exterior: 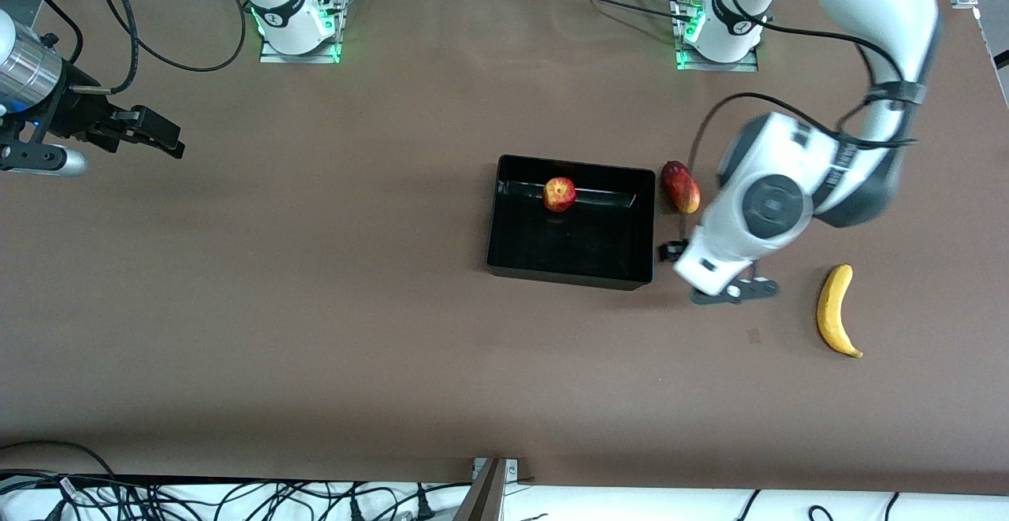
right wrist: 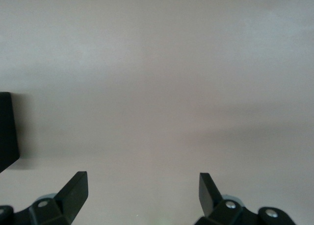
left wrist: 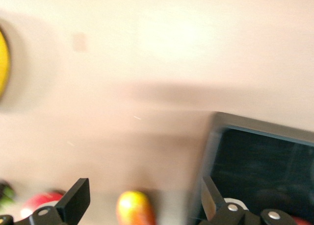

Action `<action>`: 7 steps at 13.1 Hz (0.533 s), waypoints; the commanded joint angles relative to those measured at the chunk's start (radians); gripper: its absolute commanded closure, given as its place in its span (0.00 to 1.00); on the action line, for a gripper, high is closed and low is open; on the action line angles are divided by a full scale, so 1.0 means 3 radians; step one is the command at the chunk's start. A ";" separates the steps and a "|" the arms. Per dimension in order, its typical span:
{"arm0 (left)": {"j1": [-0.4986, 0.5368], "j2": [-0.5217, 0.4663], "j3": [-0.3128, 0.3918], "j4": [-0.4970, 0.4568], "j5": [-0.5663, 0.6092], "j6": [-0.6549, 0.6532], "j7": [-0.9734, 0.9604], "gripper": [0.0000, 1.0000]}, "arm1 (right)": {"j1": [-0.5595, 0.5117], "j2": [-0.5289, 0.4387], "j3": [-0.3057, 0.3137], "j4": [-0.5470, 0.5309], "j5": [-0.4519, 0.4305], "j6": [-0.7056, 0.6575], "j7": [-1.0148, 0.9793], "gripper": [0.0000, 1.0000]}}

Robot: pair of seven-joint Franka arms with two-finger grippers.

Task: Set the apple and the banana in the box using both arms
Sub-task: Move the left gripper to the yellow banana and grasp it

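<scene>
The apple (exterior: pixel 559 194) lies in the black box (exterior: pixel 571 273), close to the wall on the robots' side. The banana (exterior: pixel 837 310) lies on the table toward the left arm's end, nearer to the front camera than the box. My left gripper (exterior: pixel 684 262) is open and empty over the table between the box and the banana. The left wrist view shows its jaws (left wrist: pixel 143 188) apart, the box rim (left wrist: pixel 255 124) and the edge of the banana (left wrist: pixel 2 63). My right gripper (exterior: pixel 158 139) waits open and empty at the right arm's end; it also shows in the right wrist view (right wrist: pixel 143 193).
An elongated red-yellow fruit (exterior: pixel 680 187) lies beside the box on the left arm's side; it also shows in the left wrist view (left wrist: pixel 133 208). That view also shows part of a red round fruit (left wrist: pixel 41 201). Cables run along the table's near edge.
</scene>
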 commanded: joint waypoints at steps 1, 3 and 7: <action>0.0559 0.0032 -0.0037 -0.0027 0.0052 0.0199 0.1055 0.00 | -0.0063 -0.0033 0.0056 0.0040 -0.0087 -0.0078 -0.0051 0.00; 0.0856 0.0088 -0.0011 -0.0027 0.0098 0.0404 0.1649 0.00 | -0.0063 -0.0028 0.0056 0.0076 -0.0154 -0.0083 -0.0061 0.00; 0.1036 0.0420 0.0228 -0.0052 0.0185 0.1190 0.2157 0.00 | -0.0042 0.0002 0.0066 0.0117 -0.0200 -0.0088 -0.0020 0.00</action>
